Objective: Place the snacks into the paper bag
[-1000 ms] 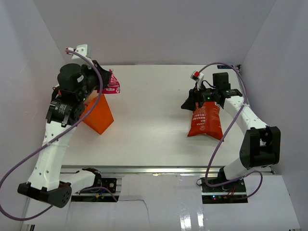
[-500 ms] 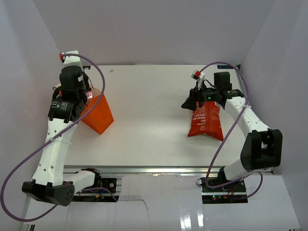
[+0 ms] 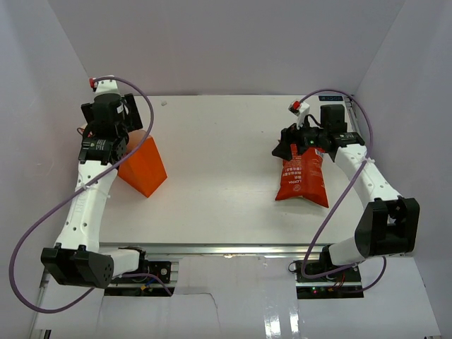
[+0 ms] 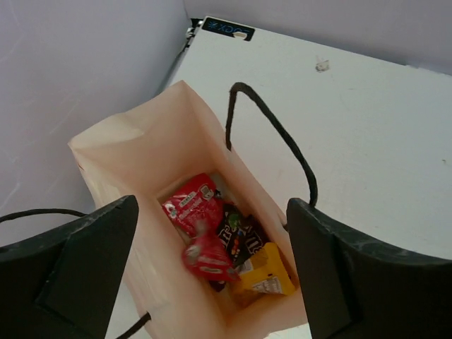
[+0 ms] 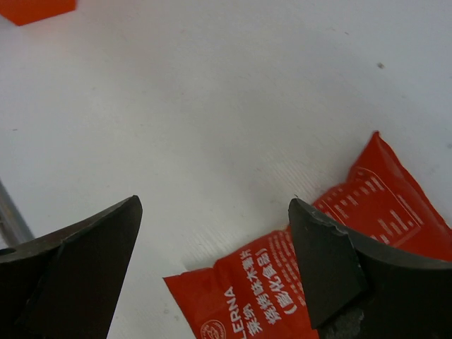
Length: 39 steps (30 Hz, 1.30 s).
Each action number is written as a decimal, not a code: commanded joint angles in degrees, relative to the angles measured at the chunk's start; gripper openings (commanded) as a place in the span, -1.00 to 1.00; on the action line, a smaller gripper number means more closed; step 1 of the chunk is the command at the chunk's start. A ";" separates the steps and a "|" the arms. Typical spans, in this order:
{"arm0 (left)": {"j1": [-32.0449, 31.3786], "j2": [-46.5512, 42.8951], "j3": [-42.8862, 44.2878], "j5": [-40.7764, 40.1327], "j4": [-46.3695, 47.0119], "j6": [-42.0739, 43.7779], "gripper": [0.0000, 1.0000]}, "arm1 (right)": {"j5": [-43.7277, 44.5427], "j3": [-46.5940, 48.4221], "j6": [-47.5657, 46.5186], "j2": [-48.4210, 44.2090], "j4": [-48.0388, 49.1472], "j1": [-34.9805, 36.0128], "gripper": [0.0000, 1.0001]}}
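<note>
- The paper bag (image 3: pixel 145 169) stands at the table's 9 o'clock side with its mouth up. Its peach inside shows in the left wrist view.
- Inside it lie two red-pink wrapped sweets (image 4: pixel 192 205). A dark brown pack (image 4: pixel 236 239) sits just at their 3 o'clock, and a yellow candy pack (image 4: pixel 265 279) at their 5 o'clock.
- A black cord handle (image 4: pixel 239 87) arches up from the bag's rim.
- The left gripper (image 4: pixel 212 206) hangs over the bag's mouth, jaws wide apart, holding nothing.
- The red-orange crisp bag (image 3: pixel 302 182) lies flat on the white table (image 3: pixel 226 141) toward 3 o'clock, well apart from the paper bag.
- The right gripper (image 5: pixel 215 205) hovers over the crisp bag's 12 o'clock end, jaws spread and empty.
</note>
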 commanded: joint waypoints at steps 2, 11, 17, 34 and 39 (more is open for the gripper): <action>0.16 -4.57 2.91 5.85 -1.65 -5.14 0.96 | 19.19 1.08 3.56 -2.56 0.32 -0.85 0.80; 0.25 -17.93 -2.96 30.97 0.10 -13.85 0.96 | 40.33 -2.62 9.63 -1.69 1.48 -4.88 0.81; 0.16 -23.64 -13.07 43.90 2.30 -19.38 0.96 | 27.31 0.54 18.48 1.99 0.94 -15.07 0.86; 0.25 -30.24 -23.98 55.43 5.99 -31.96 0.96 | 24.22 7.15 38.54 20.20 -2.58 -18.69 0.80; 0.25 -30.51 -26.34 57.45 8.35 -35.38 0.96 | 23.09 1.79 40.04 19.50 1.02 -18.69 0.85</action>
